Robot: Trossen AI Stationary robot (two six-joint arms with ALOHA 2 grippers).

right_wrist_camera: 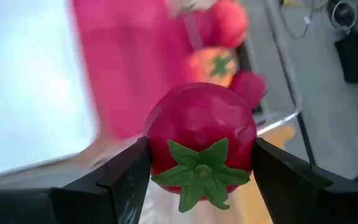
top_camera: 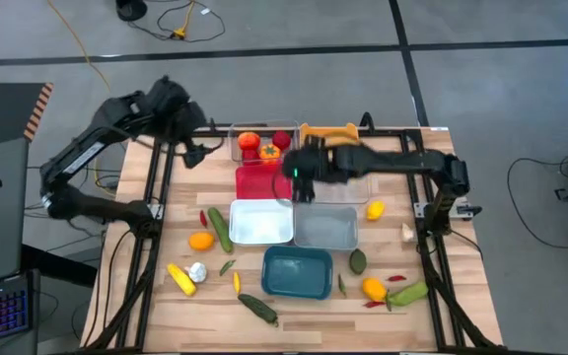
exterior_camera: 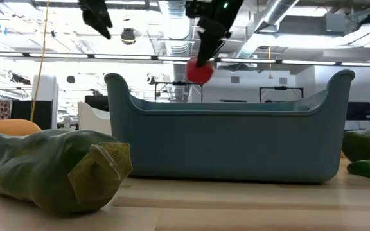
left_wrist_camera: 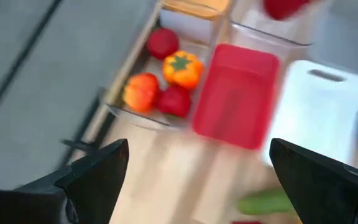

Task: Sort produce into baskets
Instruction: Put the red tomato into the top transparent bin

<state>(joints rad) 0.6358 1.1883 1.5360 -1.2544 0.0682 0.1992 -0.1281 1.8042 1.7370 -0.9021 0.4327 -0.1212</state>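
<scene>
My right gripper [right_wrist_camera: 201,168] is shut on a red tomato [right_wrist_camera: 201,134] with a green calyx, above the red basket [top_camera: 256,183] and a clear basket [top_camera: 341,189]; in the low view the tomato [exterior_camera: 200,72] hangs high over the teal basket [exterior_camera: 230,138]. My left gripper [left_wrist_camera: 197,162] stands open and holds nothing, raised near the table's far left corner [top_camera: 193,148]. Below it, another clear basket [left_wrist_camera: 143,93] holds red tomatoes and an orange fruit [left_wrist_camera: 181,67]. The white [top_camera: 261,223], grey-blue [top_camera: 325,228] and orange [top_camera: 329,131] baskets lie around them. My right gripper pinches the tomato by its two opposite sides [right_wrist_camera: 157,143] between its two fingers. The fingers slant downward, coming from the table's right side. The tomato is lifted clear of the baskets, its green calyx [right_wrist_camera: 199,174] turned back toward the wrist.
Loose produce lies on the near half of the table: cucumbers [top_camera: 220,229] [top_camera: 257,308], an orange fruit [top_camera: 201,241], corn [top_camera: 180,279], garlic [top_camera: 197,271], a yellow fruit [top_camera: 374,209], a red chili [top_camera: 395,278]. A green vegetable [exterior_camera: 50,168] lies close before the low camera.
</scene>
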